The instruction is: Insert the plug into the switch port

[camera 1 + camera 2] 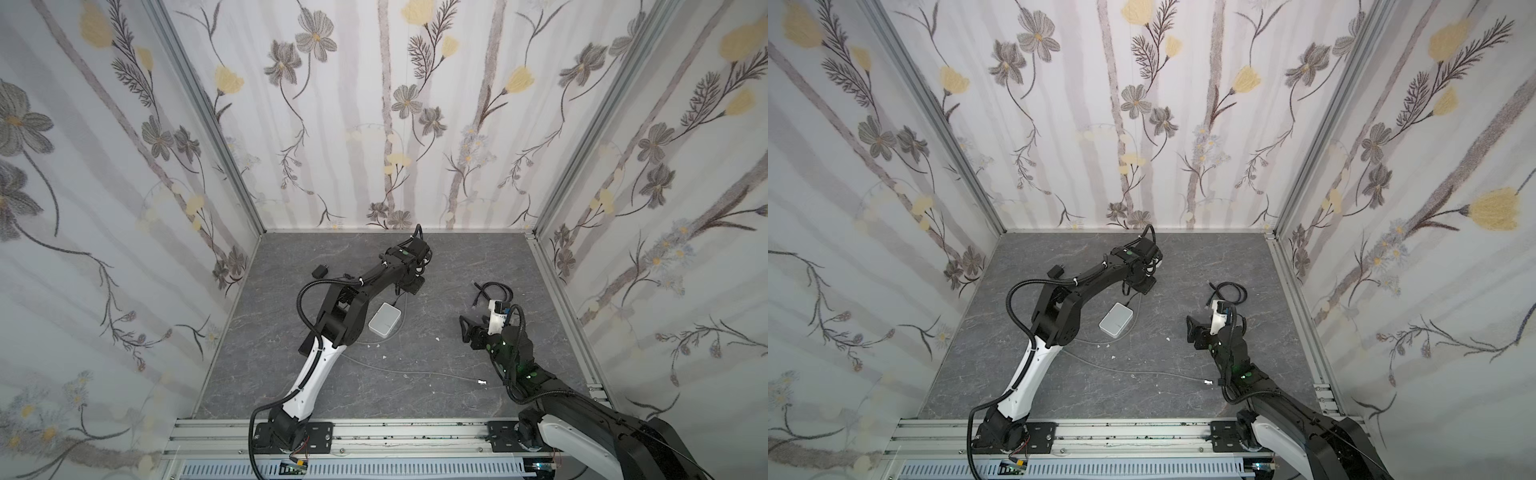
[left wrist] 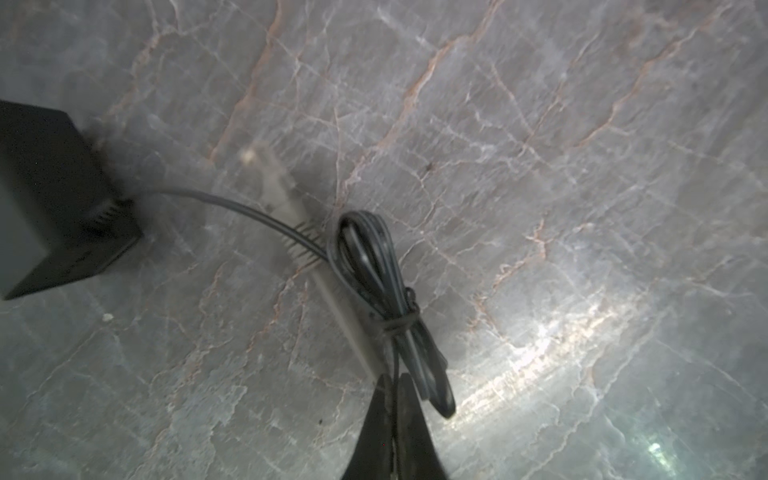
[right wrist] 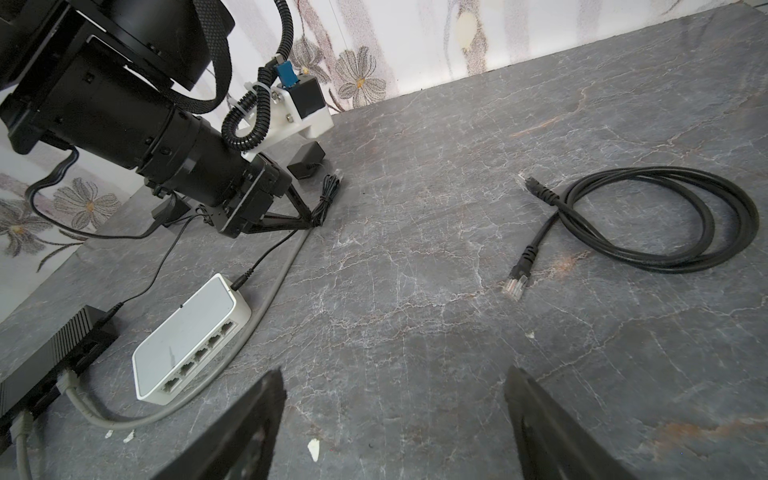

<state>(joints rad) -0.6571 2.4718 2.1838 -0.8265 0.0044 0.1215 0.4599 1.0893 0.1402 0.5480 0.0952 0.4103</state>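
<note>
The white switch [image 3: 191, 332] lies flat mid-table, its row of ports facing my right gripper; it shows in both top views [image 1: 385, 318] [image 1: 1116, 319]. A grey cable's clear plug [image 2: 268, 174] lies on the table beyond a tied bundle of thin black cord [image 2: 374, 270]. My left gripper [image 2: 392, 380] is shut at the near end of that bundle, a strand of thin black cord running between its tips, the grey cable right beside them. My right gripper [image 3: 395, 374] hovers open and empty right of the switch. A coiled black cable with its plug [image 3: 515, 284] lies further right.
A black power adapter [image 2: 50, 195] sits by the left gripper. A black box [image 3: 58, 353] with grey cables plugged in lies left of the switch. Another grey cable end [image 1: 482, 381] rests near the front right. A small black adapter [image 1: 320, 272] lies behind the left arm.
</note>
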